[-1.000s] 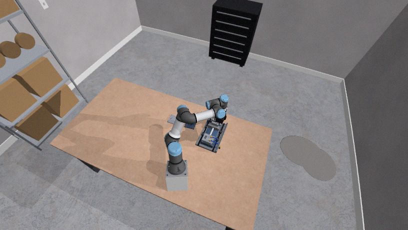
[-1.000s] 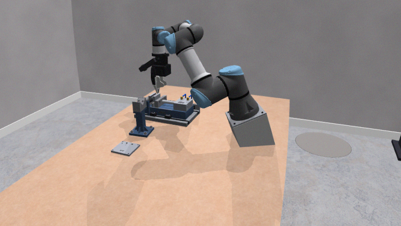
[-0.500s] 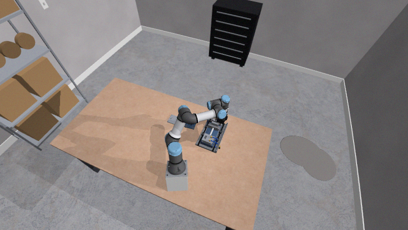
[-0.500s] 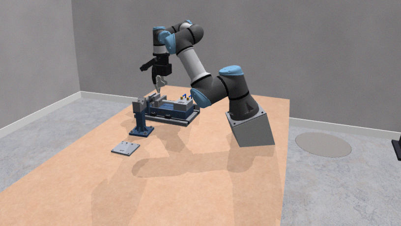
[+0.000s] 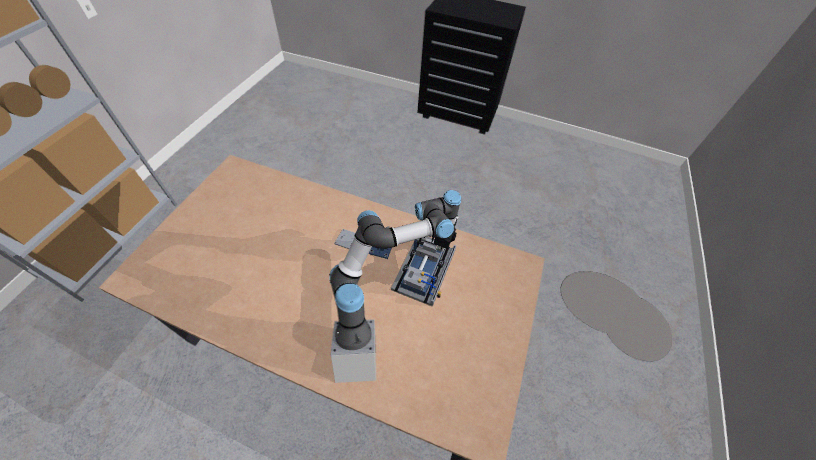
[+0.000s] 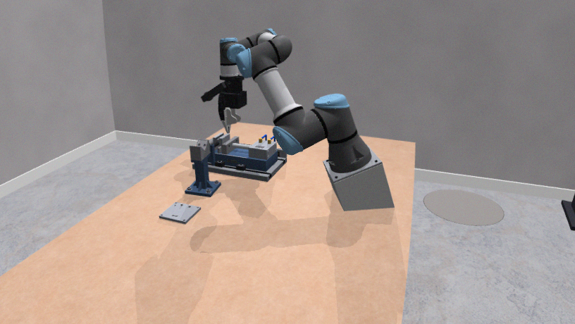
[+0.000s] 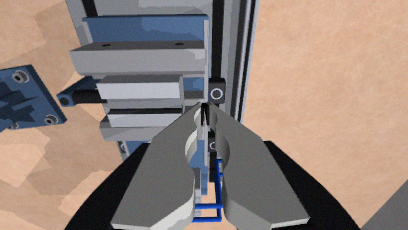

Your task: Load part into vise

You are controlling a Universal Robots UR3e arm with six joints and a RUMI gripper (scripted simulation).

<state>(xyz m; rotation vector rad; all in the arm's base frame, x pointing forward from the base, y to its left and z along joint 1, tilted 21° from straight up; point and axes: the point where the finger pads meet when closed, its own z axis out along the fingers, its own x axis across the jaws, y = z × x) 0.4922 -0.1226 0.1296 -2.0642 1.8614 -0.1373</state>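
Observation:
My gripper (image 7: 204,104) is shut with nothing between the fingers. It hangs a little above the far end of the vise (image 6: 241,156), as the exterior view shows (image 6: 227,127). In the wrist view a light grey block, the part (image 7: 140,90), lies between the jaws. It lies next to the fixed jaw (image 7: 137,57), with the moving jaw (image 7: 142,122) on its other side. The dark rod of the work stop (image 7: 82,96) reaches its left end. I cannot tell whether they touch or whether the slot faces up. The infeed plate (image 6: 180,212) is bare.
The V-block on its blue stand (image 6: 202,169) is in front of the vise, and its blue foot shows in the wrist view (image 7: 25,97). The vise's air cylinder with blue fittings (image 6: 266,146) is at the end nearest the arm's base (image 6: 358,184). A dark rail (image 7: 232,60) runs along the vise.

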